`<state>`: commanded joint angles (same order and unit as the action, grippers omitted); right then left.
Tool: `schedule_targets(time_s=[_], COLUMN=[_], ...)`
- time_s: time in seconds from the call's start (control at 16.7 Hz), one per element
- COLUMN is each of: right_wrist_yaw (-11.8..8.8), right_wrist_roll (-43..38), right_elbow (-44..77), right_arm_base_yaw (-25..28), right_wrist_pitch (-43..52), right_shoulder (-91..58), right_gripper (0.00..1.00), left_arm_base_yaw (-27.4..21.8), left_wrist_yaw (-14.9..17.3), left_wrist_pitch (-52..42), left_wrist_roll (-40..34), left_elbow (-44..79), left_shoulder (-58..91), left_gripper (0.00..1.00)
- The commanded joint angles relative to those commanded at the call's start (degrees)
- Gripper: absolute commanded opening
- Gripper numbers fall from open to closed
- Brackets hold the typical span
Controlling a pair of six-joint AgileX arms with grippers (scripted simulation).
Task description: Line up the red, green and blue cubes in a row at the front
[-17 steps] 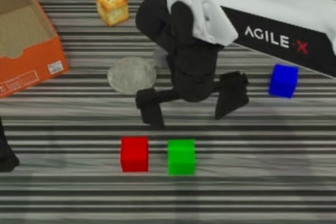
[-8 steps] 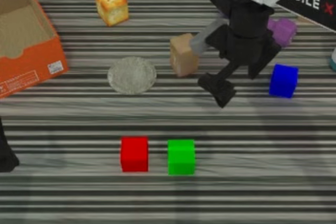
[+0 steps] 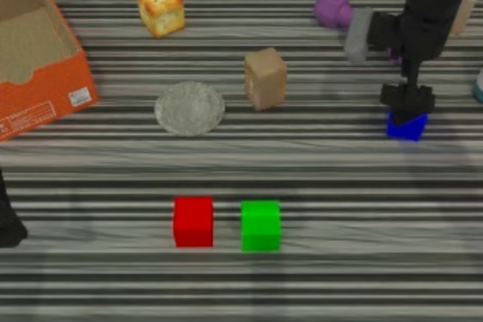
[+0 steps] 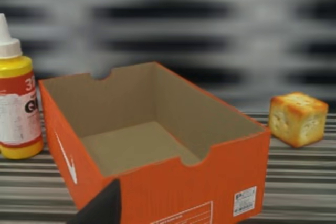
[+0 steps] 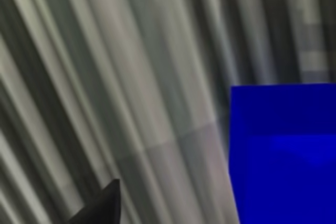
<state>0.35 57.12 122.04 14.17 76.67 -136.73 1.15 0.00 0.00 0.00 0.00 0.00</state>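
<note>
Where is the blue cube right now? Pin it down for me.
In the top view the blue cube sits at the table's right side, directly under the right gripper, far right of the tan block and behind the red-green pair.

**Soft, even light from above**

Lit evenly and fairly brightly across the striped tabletop (image 3: 339, 277) in the top view. Shadows soft and faint throughout: thin grey smudges at the foot of the red cube (image 3: 193, 221) and the green cube (image 3: 260, 225), and a dim patch on the stripes just in front of the blue cube (image 3: 407, 129). Darker along the far edge of the top view. A pale, dull sheen on the round silver disc (image 3: 189, 108). Same flat light in the left wrist view, falling on the orange box (image 4: 210, 182) and the yellow bottle (image 4: 16, 108). In the right wrist view, one lighter patch low on the blue cube's near face.
</note>
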Motion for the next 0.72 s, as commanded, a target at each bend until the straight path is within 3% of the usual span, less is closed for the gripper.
schedule_targets(time_s=[0.18,0.72], right_wrist_yaw=[-0.06,-0.06], right_wrist_roll=[4.92,5.14], right_elbow=[0.73,-2.78], right_arm_base_yaw=[-2.11,-2.14], right_wrist_pitch=[-0.28,-4.49], right_shoulder=[0.21,-0.48], right_gripper=[1.00,1.00], left_arm_base_yaw=[0.00,0.00], left_wrist_yaw=[0.00,0.00], left_wrist_pitch=[0.00,0.00], left_wrist_roll=[0.00,0.00], left_elbow=[0.00,0.00], left_shoulder=[0.00,0.00], left_gripper=[1.00,1.00])
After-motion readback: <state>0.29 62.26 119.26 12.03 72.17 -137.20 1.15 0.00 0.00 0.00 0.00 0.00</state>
